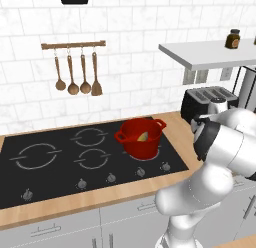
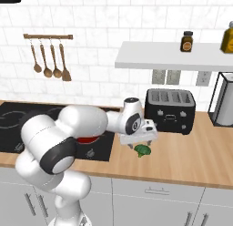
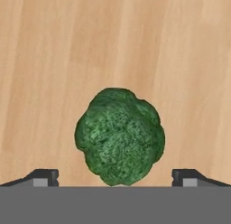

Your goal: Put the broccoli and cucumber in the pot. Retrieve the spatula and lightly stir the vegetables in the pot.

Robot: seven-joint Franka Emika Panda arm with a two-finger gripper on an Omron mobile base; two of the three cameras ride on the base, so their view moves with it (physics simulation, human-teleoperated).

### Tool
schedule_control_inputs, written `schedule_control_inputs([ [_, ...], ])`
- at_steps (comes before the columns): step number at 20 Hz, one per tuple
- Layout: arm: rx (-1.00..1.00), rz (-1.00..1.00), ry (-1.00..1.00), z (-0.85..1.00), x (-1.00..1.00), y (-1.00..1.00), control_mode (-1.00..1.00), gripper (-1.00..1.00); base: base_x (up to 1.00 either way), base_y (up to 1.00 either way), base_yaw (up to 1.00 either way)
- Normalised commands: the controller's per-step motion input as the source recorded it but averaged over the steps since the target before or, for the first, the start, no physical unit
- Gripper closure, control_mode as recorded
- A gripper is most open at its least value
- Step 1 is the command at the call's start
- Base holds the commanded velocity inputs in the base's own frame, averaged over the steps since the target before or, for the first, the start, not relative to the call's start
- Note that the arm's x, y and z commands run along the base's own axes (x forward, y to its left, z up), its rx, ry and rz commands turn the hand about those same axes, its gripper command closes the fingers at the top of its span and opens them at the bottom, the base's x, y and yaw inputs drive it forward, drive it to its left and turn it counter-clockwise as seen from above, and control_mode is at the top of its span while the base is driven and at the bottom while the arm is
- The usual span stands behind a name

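Broccoli [image 3: 119, 136] lies on the bare wooden worktop [image 2: 191, 156], to the right of the hob and in front of the toaster [image 2: 170, 110]; we hover the gripper [image 3: 115, 178] straight above it, jaws spread wide and empty, one fingertip on each side of the clump and neither touching it. The pot [image 1: 140, 137] sits on the hob's right-hand side, well apart from the broccoli; something pale yellow-green shows inside it, which we take to be the cucumber [image 1: 143, 137], so we judge that half of the loading is done. We are on the broccoli pick; next we must descend until the fingers bracket the clump, close gently on its rounded body, lift clear and carry it left over the pot's rim; stirring comes after.
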Motion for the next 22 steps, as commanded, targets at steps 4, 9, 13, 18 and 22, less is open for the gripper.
schedule_control_inputs([
  [4, 0.00, 0.33, 0.18, 0.00, 0.00, 0.00, -1.00, -1.00, 0.00, 0.00, 0.00],
  [9, 0.00, 0.28, 0.07, -0.10, 0.00, 0.00, -1.00, -1.00, 0.00, 0.00, 0.00],
  [13, 0.00, 0.11, 0.00, -0.25, -0.01, 0.00, -1.00, -1.00, 0.00, 0.00, 0.00],
  [18, 0.00, 0.01, 0.00, -0.29, 0.00, 0.00, -1.00, -1.00, 0.00, 0.00, 0.00],
  [22, 0.00, 0.00, 0.00, -0.26, 0.08, 0.00, -1.00, -1.00, 0.00, 0.00, 0.00],
])
